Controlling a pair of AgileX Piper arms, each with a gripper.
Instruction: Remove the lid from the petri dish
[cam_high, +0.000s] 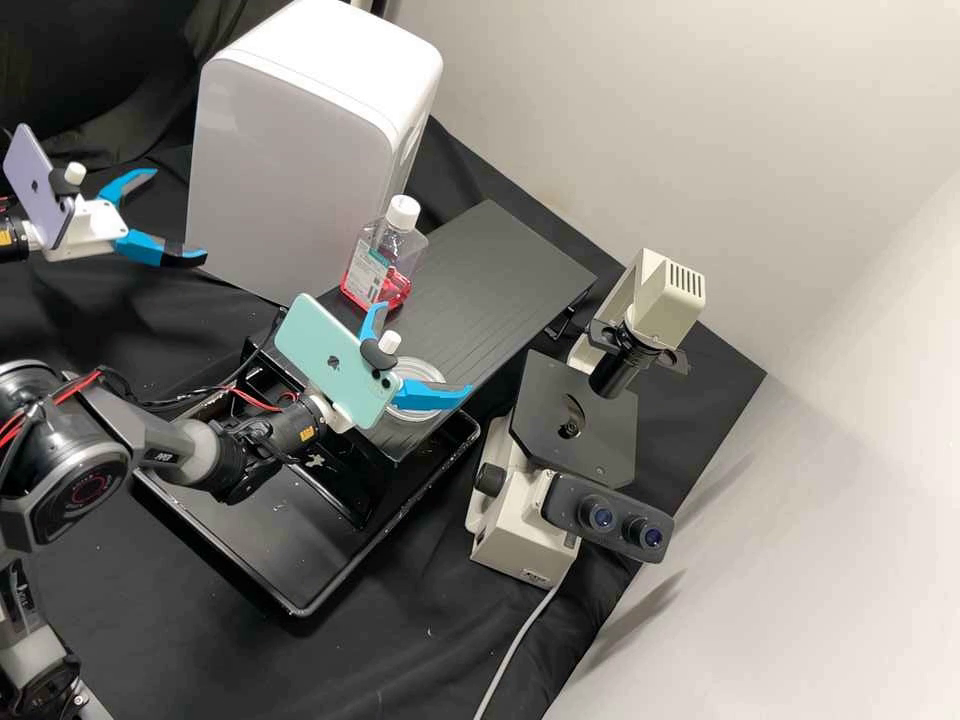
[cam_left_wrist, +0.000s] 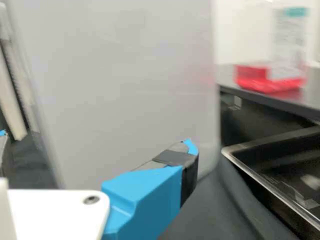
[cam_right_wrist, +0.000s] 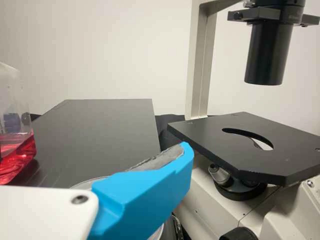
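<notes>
The clear petri dish (cam_high: 420, 386) with its lid on sits on the near end of the raised black platform (cam_high: 300, 560). My right gripper (cam_high: 418, 352) hovers just over it, open, one blue finger on each side of the dish and nothing held. In the right wrist view, one blue finger (cam_right_wrist: 145, 185) lies across the dish rim (cam_right_wrist: 86, 183). My left gripper (cam_high: 175, 215) hangs open and empty at the far left, beside the white box (cam_high: 300, 140). Its finger (cam_left_wrist: 150, 195) shows close against the box wall.
A flask of red liquid (cam_high: 385, 260) stands on the same raised black platform (cam_high: 490, 280), just behind the dish. A microscope (cam_high: 580, 440) stands right of the tray, its stage (cam_right_wrist: 250, 145) close to my right gripper. Cables run along the tray's left side.
</notes>
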